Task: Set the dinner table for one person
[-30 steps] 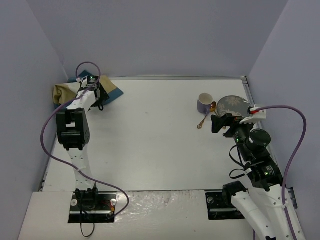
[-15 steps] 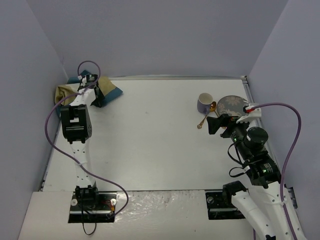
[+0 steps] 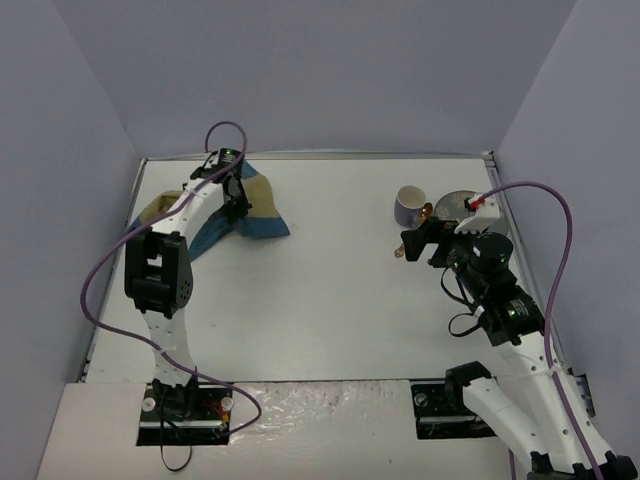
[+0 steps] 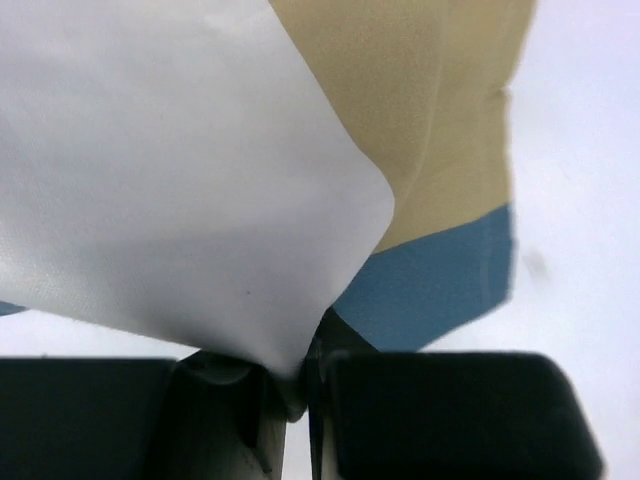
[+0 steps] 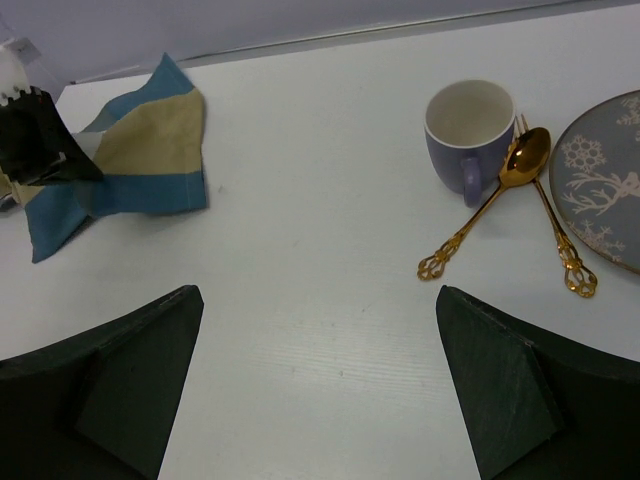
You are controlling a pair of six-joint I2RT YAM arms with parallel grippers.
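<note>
The left gripper (image 3: 236,192) is pressed together on a fold of the placemat (image 3: 258,217), at the far left of the dinner table (image 3: 320,310). The table is the white surface that fills the whole workspace. In the left wrist view I see the pale underside of the cloth drawn down between the pads.

Faults I judge possible:
1. Slip. The pinch appears to hold only a thin edge of cloth. A quick move could pull the cloth out of the jaws.
2. Bad lay. The cloth hangs bunched and partly folded over. If I release it as it is, it may land creased and not flat.
3. Collision. The right gripper (image 3: 424,242) is spread wide and holds nothing. It sits just near of the spoon (image 5: 487,207) and the mug (image 5: 470,122). A careless reach could knock the spoon or tip the mug.

Limits of view:
- I cannot tell how much cloth lies between the pads.
- I cannot tell which parts of the cloth rest on the table.
- The plate (image 5: 612,175) is cut off at the right edge of the right wrist view and is partly covered by the right arm in the top view.
- The tines of the fork (image 5: 557,238) are mostly hidden behind the spoon bowl.
</note>
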